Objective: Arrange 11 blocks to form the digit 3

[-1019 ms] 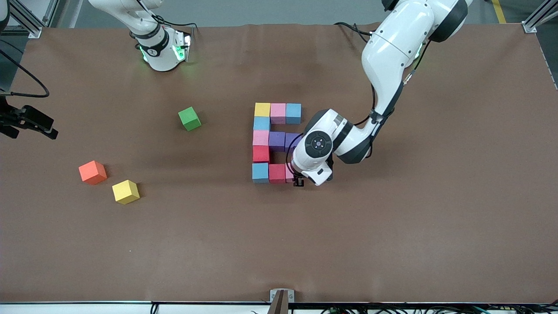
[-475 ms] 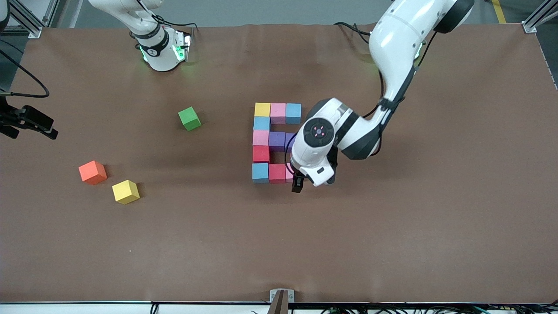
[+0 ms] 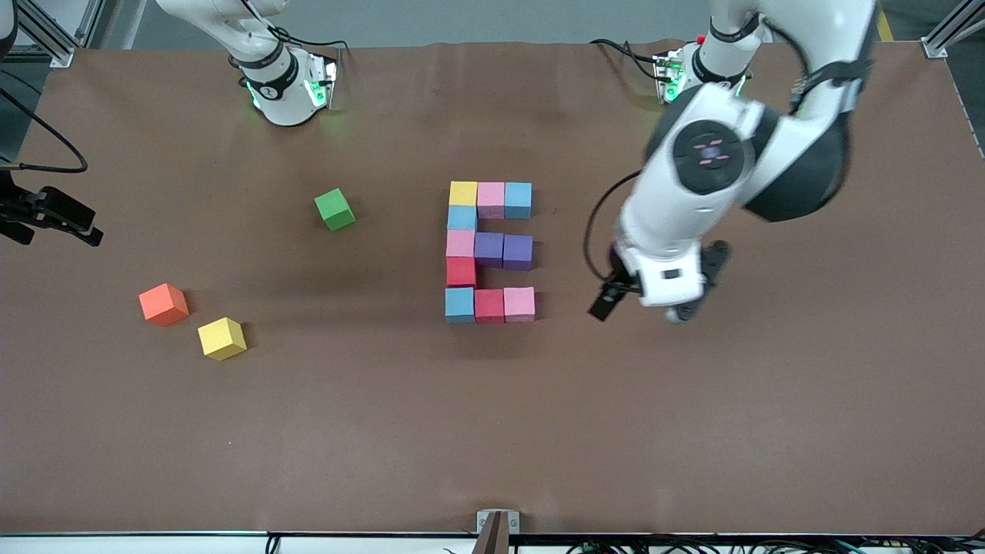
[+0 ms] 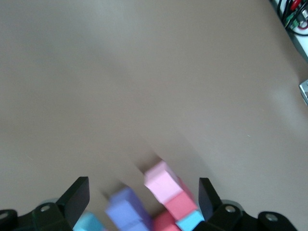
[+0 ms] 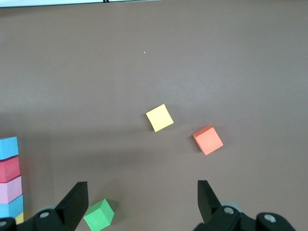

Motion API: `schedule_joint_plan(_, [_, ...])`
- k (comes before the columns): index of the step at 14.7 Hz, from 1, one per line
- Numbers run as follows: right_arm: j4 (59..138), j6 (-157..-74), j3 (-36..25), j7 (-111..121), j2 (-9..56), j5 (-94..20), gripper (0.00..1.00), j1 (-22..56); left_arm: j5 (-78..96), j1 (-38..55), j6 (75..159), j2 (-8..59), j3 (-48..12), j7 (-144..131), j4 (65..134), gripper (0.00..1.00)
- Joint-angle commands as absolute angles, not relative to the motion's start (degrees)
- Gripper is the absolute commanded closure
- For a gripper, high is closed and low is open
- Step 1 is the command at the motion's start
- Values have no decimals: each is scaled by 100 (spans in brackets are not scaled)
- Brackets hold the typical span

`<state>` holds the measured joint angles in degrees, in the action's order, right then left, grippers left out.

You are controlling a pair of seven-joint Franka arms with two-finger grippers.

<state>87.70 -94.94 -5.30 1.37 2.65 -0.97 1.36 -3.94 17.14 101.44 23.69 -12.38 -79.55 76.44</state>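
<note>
left hand (image 3: 645,302): I've let go, fingers apart, empty, pulled up and away over bare tabletop (image 3: 769,400)
right hand (image 5: 139,204): waits, spread
last pink block (image 3: 519,303): now uncovered, closing nearest bar
digit 3 (image 3: 489,251): mid-tabletop, eleven blocks touching, looks finished

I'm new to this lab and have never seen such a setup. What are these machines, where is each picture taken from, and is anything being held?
Two robot arms stand at a brown table. One picture looks down from a high camera facing them; the other two come from cameras on the arms' wrists. In the middle, eleven small blocks touch to form a blocky digit 3, which reads like an E from this side. Toward the right arm's end lie a loose green cube, an orange cube and a yellow cube. The left gripper is open over bare table beside the figure, holding nothing. The right gripper waits, open and empty.
</note>
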Motion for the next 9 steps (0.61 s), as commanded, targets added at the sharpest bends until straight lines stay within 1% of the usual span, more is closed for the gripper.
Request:
schedule_joint_plan(1, [8833,-9519,-527,149,193,-53,0,149,-378,1294,9862,1953,-1266,-7078,7840,0])
schedule_joint_plan(5, [8868,-9475,-527,158,185,-44,0,167,-387,766,9063,1469,-1239,-5025,7857,0])
schedule_joint_plan(9, [8982,-9448,-527,158,158,-18,0,202,-378,782,8518,1064,-476,-3038,7928,0])
